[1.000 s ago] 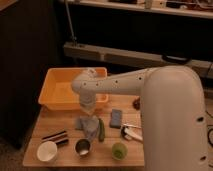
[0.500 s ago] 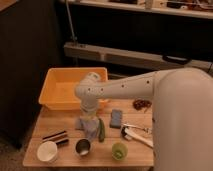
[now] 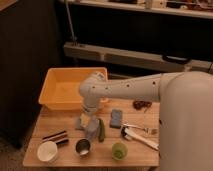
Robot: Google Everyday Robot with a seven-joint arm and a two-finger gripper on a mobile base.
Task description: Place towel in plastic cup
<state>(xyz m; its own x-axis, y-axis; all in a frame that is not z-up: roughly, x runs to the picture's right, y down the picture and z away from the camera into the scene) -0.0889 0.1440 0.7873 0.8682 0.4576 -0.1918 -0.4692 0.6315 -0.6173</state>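
Wooden tabletop (image 3: 145, 156) w/ assorted clutter. White robot arm (image 3: 135, 89) reaches in from picture-right, its bend sitting over the front edge of the orange rectangular plastic bin (image 3: 57, 82) at back-left. Hand (image 3: 89, 120) points down just in front of the bin, low over the crumpled grey cloth towel (image 3: 93, 132), at or very near its top edge. Contact not clear. Hand's state: can't tell. Towel lies flat-ish on the tabletop, approx. centre-left, not in any cup. Dark green elongated object (image 3: 102, 131) is just beside the towel on picture-right, touching or nearly. Blue-grey rectangular sponge (image 3: 116, 118) lies further right, apart from both. Front row, L to R: white round cup (image 3: 48, 151), shiny metal cup (image 3: 82, 147), small green plastic cup (image 3: 119, 150), all upright. Towel sits right behind the metal cup, w/ the green cup off to its front-right. Two thin dark sticks (image 3: 55, 135) lie left of the towel. White utensil (image 3: 141, 136) lies right of the sponge. Dark reddish lump (image 3: 142, 105) sits near the back-right, under the arm.
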